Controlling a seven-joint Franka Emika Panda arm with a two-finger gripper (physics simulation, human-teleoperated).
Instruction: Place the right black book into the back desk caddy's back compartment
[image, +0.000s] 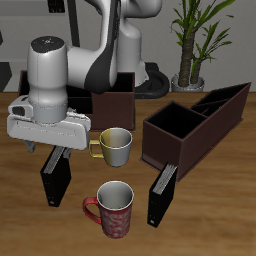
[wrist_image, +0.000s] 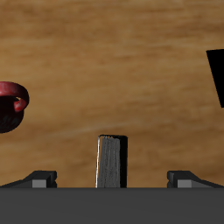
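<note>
Right black book (image: 55, 183), a thin black hardcover, found standing upright on the wooden table (image: 215, 215) near the front edge, long axis vertical, narrow top edge facing up. In the wrist view, top of right black book (wrist_image: 111, 162) seen as a slim pale strip of pages between dark covers, running crosswise to the line between the two fingers, so covers face the finger pads. Gripper (image: 55, 158) hovering directly above the book, jaws spread wide, holding nothing; in the wrist view the gripper (wrist_image: 111, 179) straddles the book centrally, with a clear gap from each fingertip (wrist_image: 39, 178) to the covers, no contact. Second black hardcover (image: 163, 192) upright, well apart, beyond a red patterned mug (image: 115, 208). Olive-yellow mug (image: 117, 147) farther back, between the books. Back desk caddy (image: 112, 100), a low dark-brown box, partly hidden behind the arm at the table's back; compartments not discernible. Long narrow dark-brown caddy (image: 200, 122) with slanted dividers beside the second book.
</note>
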